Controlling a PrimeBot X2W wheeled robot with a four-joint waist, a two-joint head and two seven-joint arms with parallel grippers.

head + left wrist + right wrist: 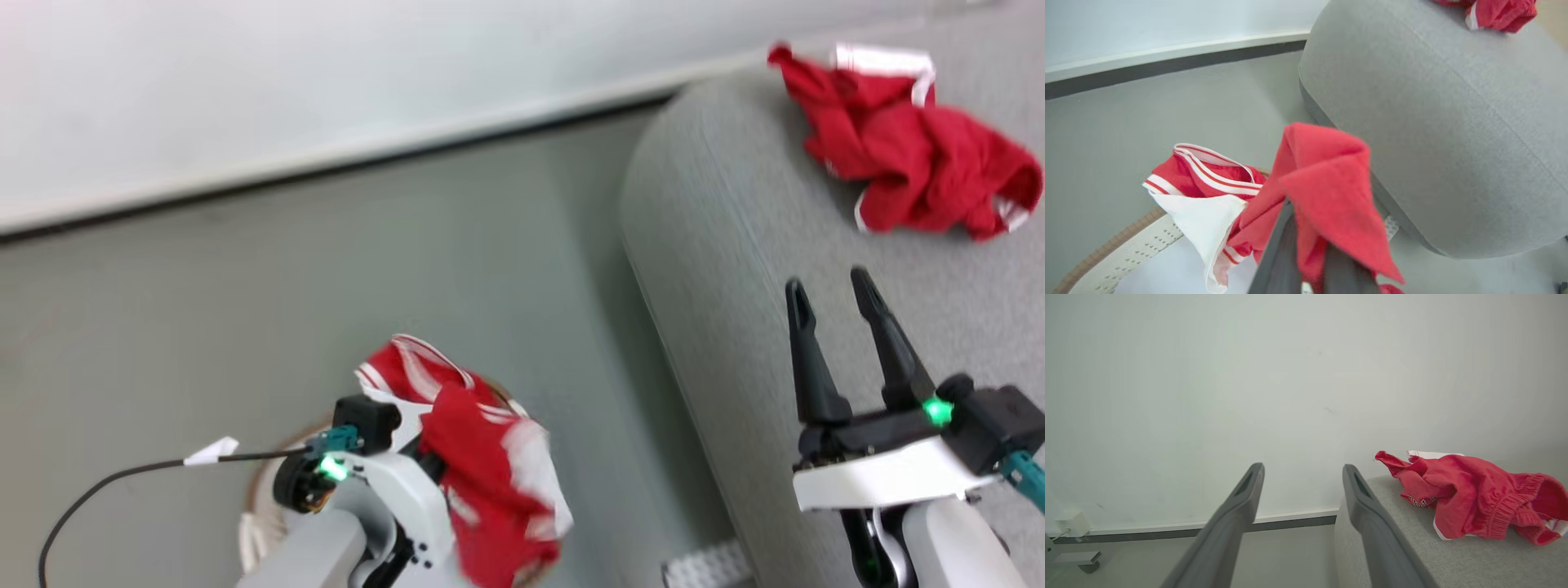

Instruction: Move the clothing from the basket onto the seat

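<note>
- The left hand point(1308, 245) is pressed together on a red and white garment point(482, 465), which hangs above the basket point(1147, 241) at about 7 o'clock in the head view (one white panel trails down toward the rim)
- The right hand point(829, 286) is spread and holds nothing, poised above the seat point(718, 212) at about 4 o'clock
- Another red garment point(914, 155) lies crumpled on the seat at 2 o'clock
- For a clean carry, raise the garment until the trailing cloth clears the basket rim, then swing toward 3 o'clock, well past the seat's rounded edge
- Release only over the flat part of the seat, near the lying piece; let go at the curved edge, I judge, and the soft fabric could slide to the floor point(367, 245)
</note>
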